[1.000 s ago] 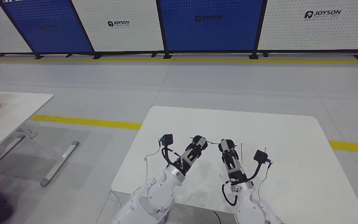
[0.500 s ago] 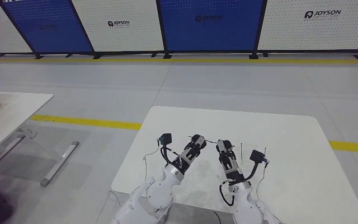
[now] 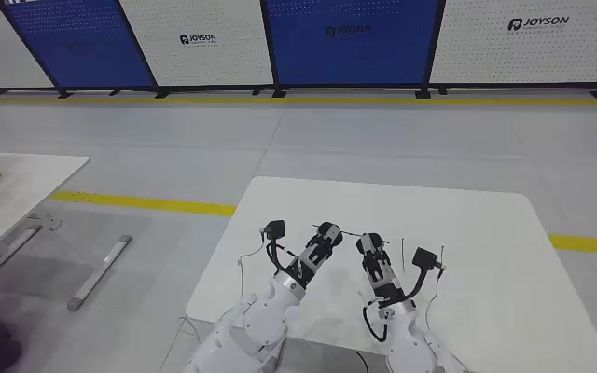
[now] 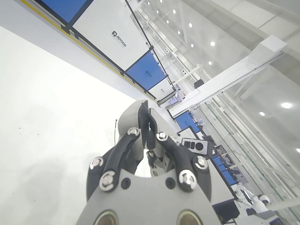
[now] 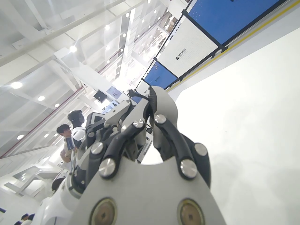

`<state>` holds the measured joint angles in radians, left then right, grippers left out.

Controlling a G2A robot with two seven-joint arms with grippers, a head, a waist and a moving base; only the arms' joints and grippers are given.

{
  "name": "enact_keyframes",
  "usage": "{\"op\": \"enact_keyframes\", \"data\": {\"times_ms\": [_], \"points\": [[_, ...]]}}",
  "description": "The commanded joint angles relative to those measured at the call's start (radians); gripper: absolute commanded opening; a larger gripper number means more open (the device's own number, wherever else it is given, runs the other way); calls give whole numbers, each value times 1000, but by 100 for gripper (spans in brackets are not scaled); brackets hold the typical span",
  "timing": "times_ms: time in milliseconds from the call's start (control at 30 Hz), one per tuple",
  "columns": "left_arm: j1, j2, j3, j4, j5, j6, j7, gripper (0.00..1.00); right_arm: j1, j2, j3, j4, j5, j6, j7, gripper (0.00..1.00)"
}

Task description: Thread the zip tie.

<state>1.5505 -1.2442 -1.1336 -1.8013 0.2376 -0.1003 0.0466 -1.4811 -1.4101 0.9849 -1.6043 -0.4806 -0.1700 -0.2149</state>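
**Over the table (image 3: 466, 210): gap is shrinking**

High above the near half of it, the zip tie (image 3: 348, 234) hangs strung between the two claws. Left gripper (image 3: 334, 231) is pinched tight on one end, right gripper (image 3: 365, 241) clamped on the other, with the tie poking out past its tips. Versus a second ago, the right one has slid in toward the left, so the stretch between them is shorter.
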Motion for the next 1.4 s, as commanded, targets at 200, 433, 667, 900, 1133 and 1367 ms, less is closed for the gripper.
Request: {"op": "enact_keyframes", "data": {"times_ms": [200, 433, 667, 900, 1133, 1367], "points": [[-3, 0, -3, 1, -1, -9, -19, 0, 12, -5, -4, 2, -1, 10, 28, 0], [-2, 1, -8, -7, -8, -14, -34, 0, 19, -4, 3, -1, 13, 4, 92, 0], [8, 2, -15, -16, -16, -24, -45, 0, 28, -4, 11, 8, 33, -18, 145, 0], [13, 3, -15, -21, -28, -27, -62, 0, 33, -3, 24, 13, 54, -46, 175, 0], [12, 2, -21, -19, -12, -19, -38, 0, 42, -2, 33, 26, 65, -43, 201, 0], [5, 0, -14, -8, -5, -13, -28, 0, 33, -1, 41, 10, 55, -34, 197, 10]]}}
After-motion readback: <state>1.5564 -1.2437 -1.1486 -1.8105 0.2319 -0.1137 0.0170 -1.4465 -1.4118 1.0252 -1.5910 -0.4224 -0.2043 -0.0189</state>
